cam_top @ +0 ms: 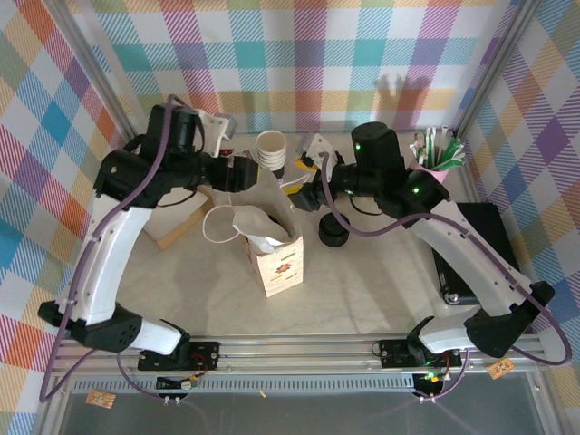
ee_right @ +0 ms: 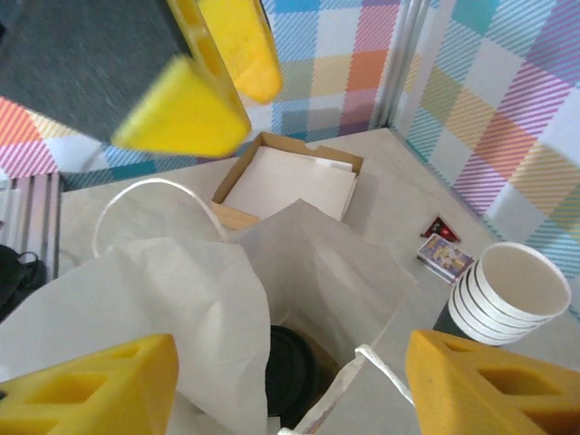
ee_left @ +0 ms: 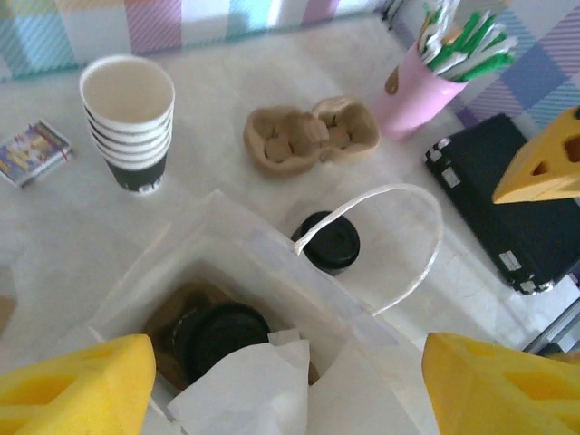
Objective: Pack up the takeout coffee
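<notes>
White tabletop point(cam_top: 362, 281), coffee point(ee_left: 220, 333) half-buried in bag point(ee_left: 263, 258), left claw point(ee_left: 290, 385), right claw point(ee_right: 290, 381) spread empty.

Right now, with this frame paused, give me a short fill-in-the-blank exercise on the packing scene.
1. The takeout coffee sits ____ the white paper bag.
2. Its lid is ____ in colour.
3. The cup holding green and white sticks is ____.
4. The left gripper and the right gripper both have their jaws ____.
Missing words: inside; black; pink; open.
</notes>
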Controlling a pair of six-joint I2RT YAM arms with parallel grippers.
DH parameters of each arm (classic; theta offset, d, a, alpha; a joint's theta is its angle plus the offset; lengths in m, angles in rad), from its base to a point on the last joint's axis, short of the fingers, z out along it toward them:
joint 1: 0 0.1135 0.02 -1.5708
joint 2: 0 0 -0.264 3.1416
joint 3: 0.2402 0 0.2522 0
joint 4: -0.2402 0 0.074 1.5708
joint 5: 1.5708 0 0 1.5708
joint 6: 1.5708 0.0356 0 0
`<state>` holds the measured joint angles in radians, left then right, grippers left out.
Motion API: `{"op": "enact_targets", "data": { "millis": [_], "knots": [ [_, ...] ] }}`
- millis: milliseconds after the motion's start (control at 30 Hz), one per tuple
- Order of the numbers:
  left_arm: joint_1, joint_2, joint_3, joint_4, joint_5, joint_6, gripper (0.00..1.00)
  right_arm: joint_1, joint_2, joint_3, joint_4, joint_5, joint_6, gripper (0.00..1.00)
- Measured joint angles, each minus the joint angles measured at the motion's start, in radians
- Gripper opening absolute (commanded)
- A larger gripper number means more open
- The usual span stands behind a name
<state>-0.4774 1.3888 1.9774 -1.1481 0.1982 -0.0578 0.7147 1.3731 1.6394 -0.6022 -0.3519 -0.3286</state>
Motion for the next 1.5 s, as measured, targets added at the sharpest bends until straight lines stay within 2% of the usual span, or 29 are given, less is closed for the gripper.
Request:
{"op": "enact_targets", "data": {
  "millis": [100, 233, 300, 467, 567, 600, 667, 933, 1033, 1100, 1300, 1500],
  "knots": [
    [0.003, -0.083, -0.066, 0.032, -0.058, 0.000, 0.80, 0.093, 0.043, 0.093, -0.093, 0.002, -0.056, 0.74],
    [0.020, -0.143, -0.113, 0.051, -0.187, -0.005, 0.80, 0.270, 0.073, 0.092, -0.146, 0.024, -0.079, 0.65],
    [0.032, -0.153, -0.129, 0.065, -0.231, -0.009, 0.80, 0.306, 0.086, 0.085, -0.157, 0.047, -0.078, 0.62],
    [0.051, -0.162, -0.161, 0.103, -0.281, -0.024, 0.80, 0.311, 0.147, 0.089, -0.160, 0.094, -0.073, 0.42],
    [0.056, -0.171, -0.183, 0.113, -0.296, -0.031, 0.80, 0.309, 0.185, 0.089, -0.181, 0.114, -0.077, 0.27],
    [0.060, -0.175, -0.191, 0.114, -0.298, -0.032, 0.80, 0.310, 0.194, 0.089, -0.187, 0.124, -0.077, 0.20],
    [0.063, -0.181, -0.200, 0.117, -0.304, -0.035, 0.80, 0.310, 0.201, 0.088, -0.195, 0.142, -0.086, 0.00],
    [0.075, -0.195, -0.215, 0.135, -0.312, -0.054, 0.81, 0.307, 0.201, 0.072, -0.213, 0.228, -0.103, 0.06],
    [0.077, -0.195, -0.216, 0.135, -0.312, -0.054, 0.81, 0.306, 0.203, 0.072, -0.245, 0.237, -0.110, 0.12],
    [0.080, -0.195, -0.216, 0.135, -0.312, -0.054, 0.81, 0.305, 0.214, 0.080, -0.279, 0.236, -0.117, 0.18],
    [0.084, -0.194, -0.215, 0.131, -0.308, -0.054, 0.82, 0.305, 0.282, 0.157, -0.374, 0.192, -0.130, 0.24],
    [0.088, -0.193, -0.214, 0.130, -0.304, -0.050, 0.82, 0.305, 0.327, 0.229, -0.445, 0.151, -0.139, 0.39]
  ]
}}
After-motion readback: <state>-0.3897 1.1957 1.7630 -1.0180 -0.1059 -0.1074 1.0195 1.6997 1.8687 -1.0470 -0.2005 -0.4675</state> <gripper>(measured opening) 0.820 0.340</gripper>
